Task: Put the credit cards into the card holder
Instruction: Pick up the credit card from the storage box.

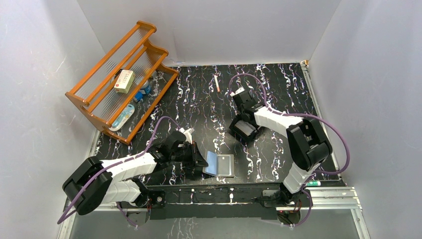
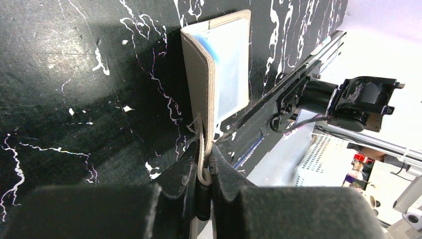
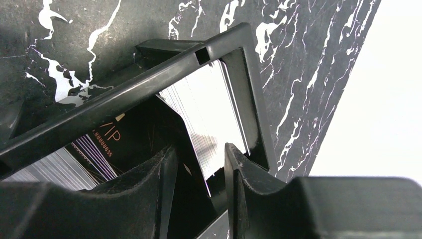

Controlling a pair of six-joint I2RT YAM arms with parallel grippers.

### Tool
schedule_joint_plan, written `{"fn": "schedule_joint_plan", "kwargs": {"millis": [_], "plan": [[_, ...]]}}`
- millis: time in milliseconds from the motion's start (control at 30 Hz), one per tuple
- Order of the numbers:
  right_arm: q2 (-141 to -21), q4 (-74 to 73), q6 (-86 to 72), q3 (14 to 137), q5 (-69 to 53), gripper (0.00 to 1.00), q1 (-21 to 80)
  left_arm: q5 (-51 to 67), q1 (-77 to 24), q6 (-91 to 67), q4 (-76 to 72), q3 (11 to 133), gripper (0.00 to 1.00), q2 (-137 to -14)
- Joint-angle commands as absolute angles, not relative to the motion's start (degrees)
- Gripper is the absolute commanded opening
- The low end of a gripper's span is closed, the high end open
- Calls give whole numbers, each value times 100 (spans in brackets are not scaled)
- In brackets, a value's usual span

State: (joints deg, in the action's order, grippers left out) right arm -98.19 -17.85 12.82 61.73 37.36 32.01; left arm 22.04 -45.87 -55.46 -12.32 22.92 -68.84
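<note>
The card holder lies open near the table's front edge, with its pale-blue inside up. My left gripper is shut on its left flap. In the left wrist view the grey-brown flap runs between the closed fingertips of the left gripper. My right gripper is over the black tray. In the right wrist view its fingers stand apart inside the tray, either side of the edge of a shiny pale card. A dark card printed "VIP" lies beside it.
A wooden rack stands at the back left with a cream box and blue items on it. A thin orange stick lies at the back centre. A green-tipped pen lies by the right arm's base.
</note>
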Motion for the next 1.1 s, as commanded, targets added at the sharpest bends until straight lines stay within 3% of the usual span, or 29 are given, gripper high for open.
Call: {"fn": "schedule_joint_plan", "kwargs": {"millis": [0,133,333,433,600,833,1067], "plan": [[-9489,-1548,1239,6300,4000,46,3199,2259,-4570,-5445,-1194,2280,0,-6683],[-9456,-1668,1230,6369,4016,41,3196,2206,-4570,-5475,-1174,2247,0,-6611],[-9308,-1864,1169,6417,3917,17,3237,2034,-4569,-5464,-1027,2250,0,-6666],[-9199,-2213,1003,6538,3637,10,3308,1955,-4570,-5565,-927,2225,0,-6613],[-8923,-2916,519,6776,3217,8,3549,1699,-4570,-5503,-452,2316,0,-6567],[-8420,-3691,-88,7183,2593,0,3688,1928,-4569,-5795,-936,2348,2,-6853],[-7404,-3475,-1143,6971,603,0,3679,1877,-4570,-6216,-1538,2137,0,-6780]]}}
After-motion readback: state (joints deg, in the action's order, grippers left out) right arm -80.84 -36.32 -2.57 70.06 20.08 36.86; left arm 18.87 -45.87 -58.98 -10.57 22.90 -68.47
